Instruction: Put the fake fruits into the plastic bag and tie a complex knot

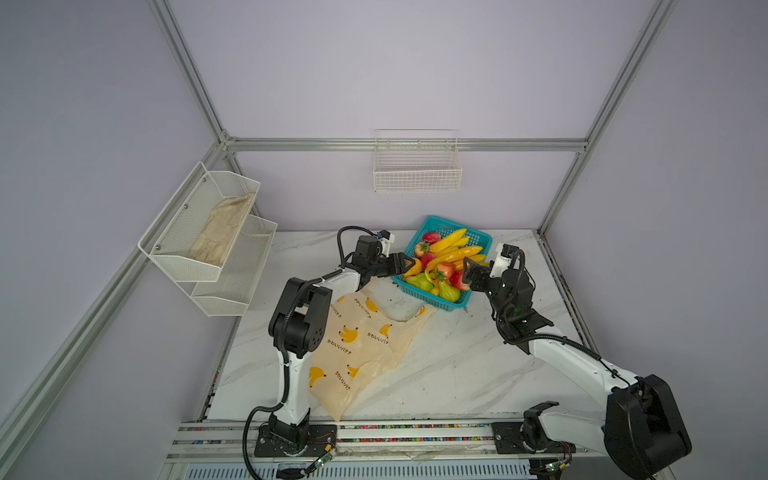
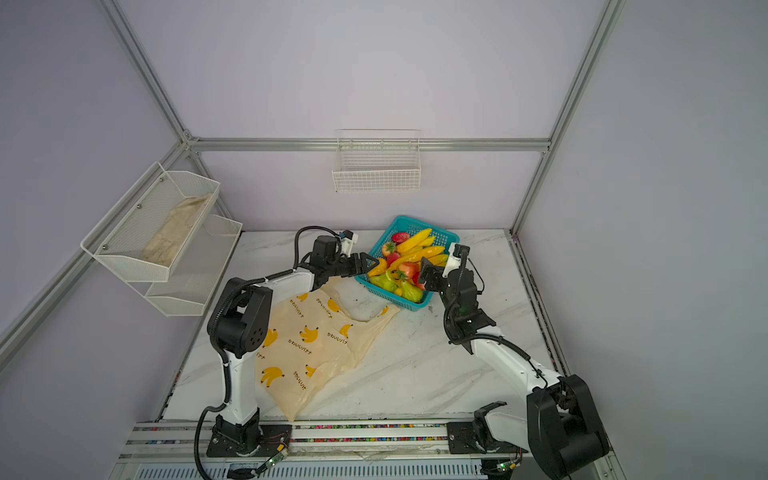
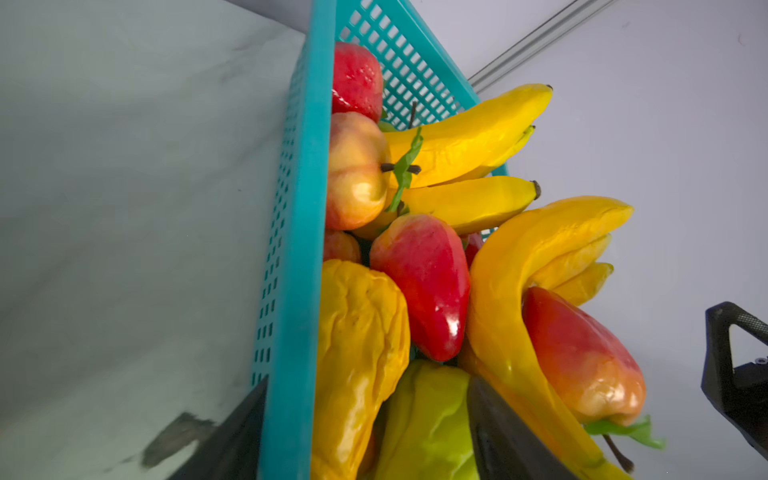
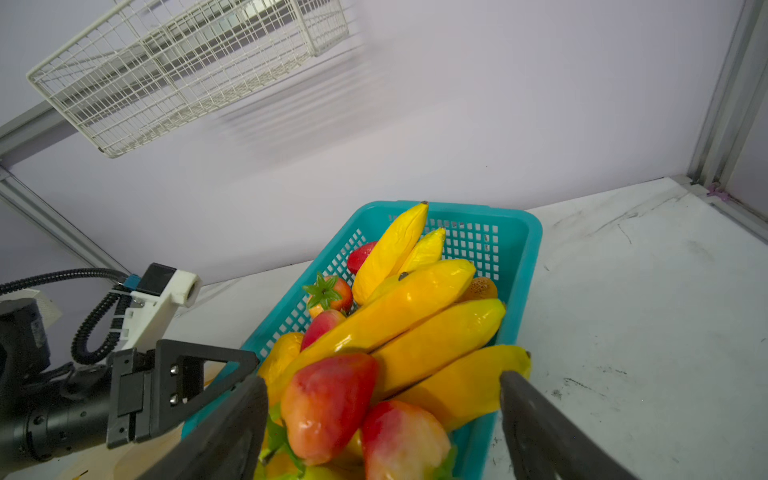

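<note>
- Straddling the teal basket's (image 1: 441, 302) left rim and an orange bumpy fruit (image 3: 361, 353) with the left gripper's (image 1: 409, 266) parted jaws.
- Hanging the right gripper (image 1: 468, 272), jaws wide, just over the fake fruits (image 1: 449, 254) heaped in that basket.
- Lying flat on the table (image 1: 457, 365) beside the basket: plastic bag (image 1: 357, 345).

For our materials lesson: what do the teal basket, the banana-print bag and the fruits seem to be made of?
Basket: rigid moulded plastic, slightly shiny, shown by its perforated grid walls.
Bag: probably thin plastic film, translucent and creased.
Fruits: likely hollow plastic, glossy, with sharp highlights and dented skins.
</note>
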